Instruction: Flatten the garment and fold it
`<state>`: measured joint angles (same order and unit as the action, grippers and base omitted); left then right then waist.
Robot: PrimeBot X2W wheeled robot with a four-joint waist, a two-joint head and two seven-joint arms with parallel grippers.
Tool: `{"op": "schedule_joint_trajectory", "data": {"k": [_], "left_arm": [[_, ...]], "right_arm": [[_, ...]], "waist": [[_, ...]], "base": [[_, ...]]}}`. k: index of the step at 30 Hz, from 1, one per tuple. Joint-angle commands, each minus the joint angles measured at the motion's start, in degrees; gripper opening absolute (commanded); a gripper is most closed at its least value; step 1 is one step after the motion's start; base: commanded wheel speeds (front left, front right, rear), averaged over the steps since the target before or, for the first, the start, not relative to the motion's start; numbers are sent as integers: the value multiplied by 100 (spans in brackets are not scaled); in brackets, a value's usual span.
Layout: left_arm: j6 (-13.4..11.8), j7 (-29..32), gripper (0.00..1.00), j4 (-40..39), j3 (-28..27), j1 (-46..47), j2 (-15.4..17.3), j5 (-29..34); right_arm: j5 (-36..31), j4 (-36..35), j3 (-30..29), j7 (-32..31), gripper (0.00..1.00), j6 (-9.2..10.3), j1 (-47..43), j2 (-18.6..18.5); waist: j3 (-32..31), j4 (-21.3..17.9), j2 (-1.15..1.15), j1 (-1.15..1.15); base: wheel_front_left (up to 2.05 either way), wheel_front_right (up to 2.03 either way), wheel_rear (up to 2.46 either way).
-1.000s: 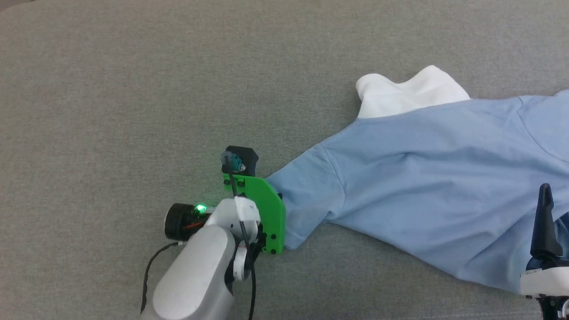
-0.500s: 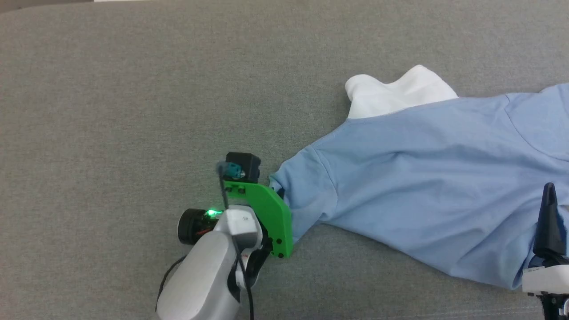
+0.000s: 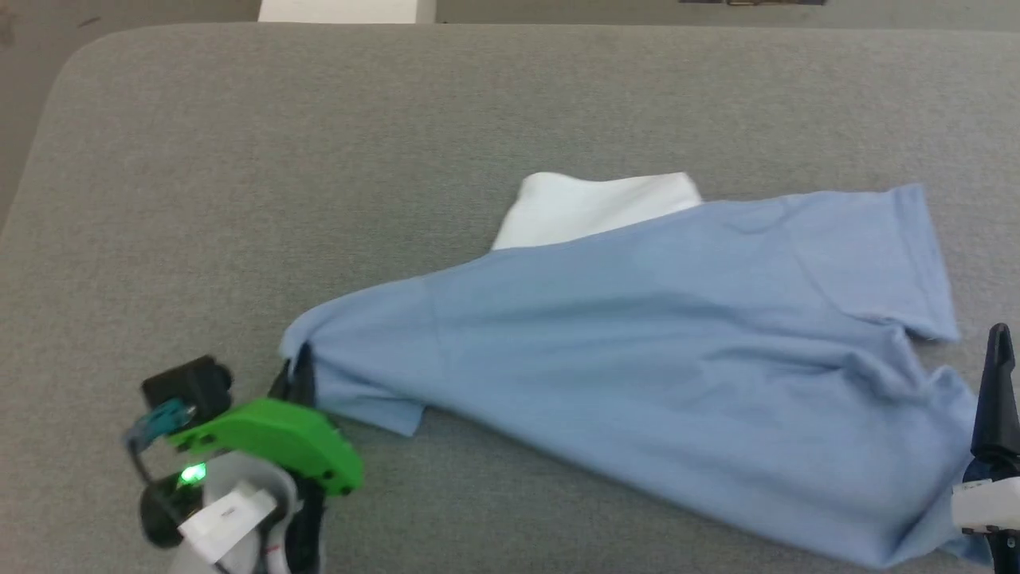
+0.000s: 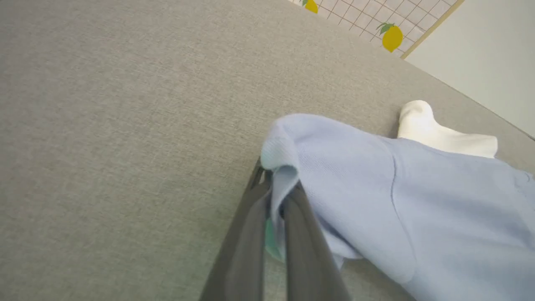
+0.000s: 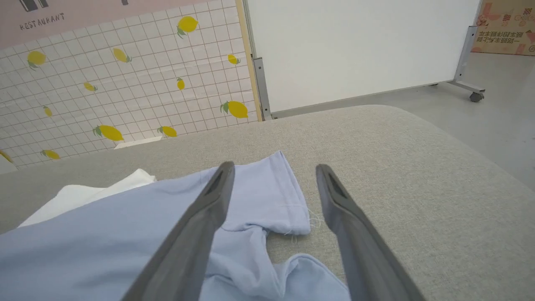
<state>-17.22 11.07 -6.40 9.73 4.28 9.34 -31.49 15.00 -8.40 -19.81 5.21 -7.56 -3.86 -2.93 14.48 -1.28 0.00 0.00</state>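
Observation:
The light blue garment point(image 3: 637, 351) lies stretched across the grey cushioned surface, with a white inner patch point(image 3: 594, 207) poking out at its far edge. My left gripper point(image 3: 299, 371) at the lower left is shut on the tip of the garment's left sleeve point(image 4: 284, 159), which is pinched between the two dark fingers point(image 4: 250, 234). At the right edge my right gripper point(image 5: 271, 179) is open, hovering over the other sleeve point(image 5: 267, 196) and the bunched cloth beside it, with nothing between its fingers. The garment point(image 5: 104, 246) is wrinkled near the right gripper.
The grey surface point(image 3: 239, 199) has a rounded far-left corner, with floor beyond it. A lemon-patterned tiled wall point(image 5: 104, 83) and a white panel on a wheeled frame point(image 5: 355, 46) stand past the far edge.
My left gripper has shut on the sleeve tip and drawn it leftward, stretching the garment. The head camera has also shifted, showing more of the surface's far edge. The right gripper stays open.

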Motion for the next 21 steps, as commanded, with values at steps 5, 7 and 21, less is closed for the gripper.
{"op": "schedule_joint_trajectory", "data": {"k": [5, 7, 21], "left_arm": [[-41, 44, 0, -430, -193, -370, 174, -172], [-23, 38, 0, -524, -161, -396, 155, -189], [87, -52, 0, -691, 282, 140, -124, -95]], "right_arm": [[-98, -175, 154, -242, 100, 8, 80, 5], [-115, -224, 230, -535, 100, 8, 291, 5], [-194, 1149, 553, -3922, 100, 8, 2937, -1432]], "waist": [[45, 162, 0, 0], [81, 147, 0, 0], [842, 212, 0, 0]], "base": [[0, 0, 0], [0, 0, 0], [0, 0, 0]]}}
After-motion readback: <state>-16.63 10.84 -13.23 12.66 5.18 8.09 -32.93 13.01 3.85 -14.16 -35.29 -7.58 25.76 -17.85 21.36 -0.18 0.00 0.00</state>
